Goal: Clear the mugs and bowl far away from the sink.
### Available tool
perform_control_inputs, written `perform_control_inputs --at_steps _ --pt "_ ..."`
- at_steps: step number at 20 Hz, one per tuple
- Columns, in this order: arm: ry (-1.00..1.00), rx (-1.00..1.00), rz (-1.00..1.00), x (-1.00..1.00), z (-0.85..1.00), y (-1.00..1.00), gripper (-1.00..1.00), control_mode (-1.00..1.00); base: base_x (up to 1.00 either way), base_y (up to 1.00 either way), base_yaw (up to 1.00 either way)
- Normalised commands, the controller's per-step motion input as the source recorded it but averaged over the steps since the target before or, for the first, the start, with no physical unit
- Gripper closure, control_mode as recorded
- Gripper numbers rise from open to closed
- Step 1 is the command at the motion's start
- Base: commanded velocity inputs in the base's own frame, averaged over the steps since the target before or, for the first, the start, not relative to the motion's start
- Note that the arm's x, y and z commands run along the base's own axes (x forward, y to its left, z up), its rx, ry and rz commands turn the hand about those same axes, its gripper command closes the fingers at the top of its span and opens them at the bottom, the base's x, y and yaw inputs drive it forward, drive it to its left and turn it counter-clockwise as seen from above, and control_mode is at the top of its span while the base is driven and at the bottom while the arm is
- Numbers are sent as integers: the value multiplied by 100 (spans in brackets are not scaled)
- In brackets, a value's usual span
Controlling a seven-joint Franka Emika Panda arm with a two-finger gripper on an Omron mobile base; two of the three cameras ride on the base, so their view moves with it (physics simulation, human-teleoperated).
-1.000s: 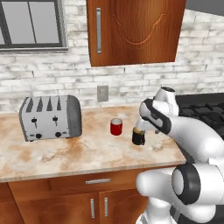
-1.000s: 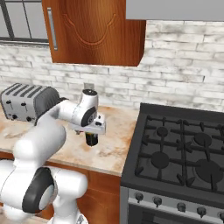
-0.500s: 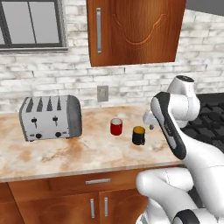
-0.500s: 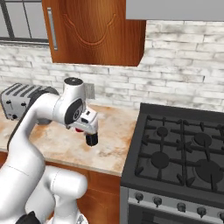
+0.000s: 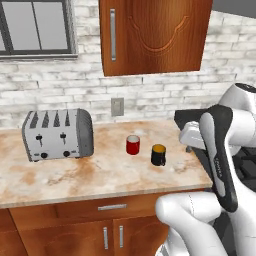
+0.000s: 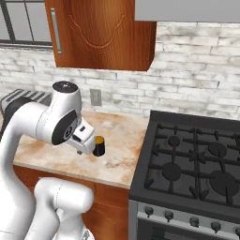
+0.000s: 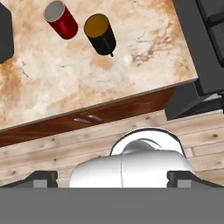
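The black mug (image 5: 158,155) stands just beside the red mug (image 5: 132,145) on the counter (image 5: 100,175); the gripper (image 7: 112,177) is wide open, holding nothing

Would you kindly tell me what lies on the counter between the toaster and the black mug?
The red mug stands between the toaster and the black mug, seen in the left base view; the remaining counter there is bare.

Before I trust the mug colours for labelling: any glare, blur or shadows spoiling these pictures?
Left base view: soft but even light, red mug and black mug distinct. Right base view: the arm covers part of the black mug. Hand view: sharp, no glare on the counter.
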Motion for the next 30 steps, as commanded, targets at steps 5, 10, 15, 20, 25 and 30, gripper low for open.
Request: perform_control_inputs --at_steps 5,10,15,20,25,30 --pt "0 0 -1 -30 11 0 -100 -100 0 0 0" --pt "0 -2 -9 -20 41 0 -100 -100 0 0 0" --pt "4 0 -13 -23 30 0 -100 -100 0 0 0" --pt "0 0 0 0 0 0 -100 100 -20 -36 -45" --pt "0 0 0 0 0 0 -100 100 0 0 -98" --pt "0 0 0 0 0 0 -100 100 0 0 -100"
